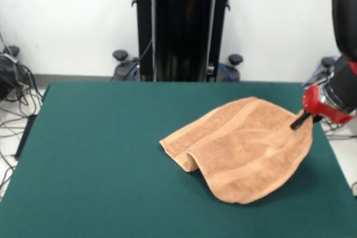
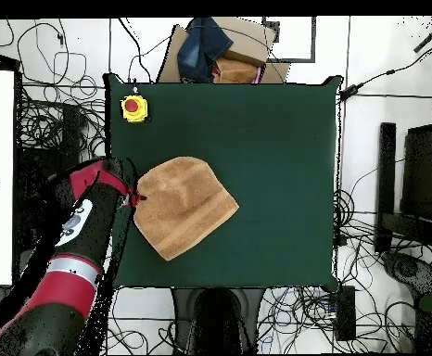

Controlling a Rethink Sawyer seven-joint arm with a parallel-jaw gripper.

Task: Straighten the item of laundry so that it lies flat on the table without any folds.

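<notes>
The item of laundry, an orange-tan terry towel, lies rumpled on the right half of the green table. Its left end is doubled under in a fold, and a woven stripe band runs across it. The right edge is lifted off the table and casts a shadow beneath. My gripper sits at that raised edge, shut on the cloth, with its red wrist just behind. From above, the towel lies near the table's left edge, and the gripper is at the towel's left corner.
A yellow box with a red button stands on the table's corner, beyond the towel. Off the table lie a cardboard box with blue cloth and many cables on the floor. The gripper is close to the table's side edge.
</notes>
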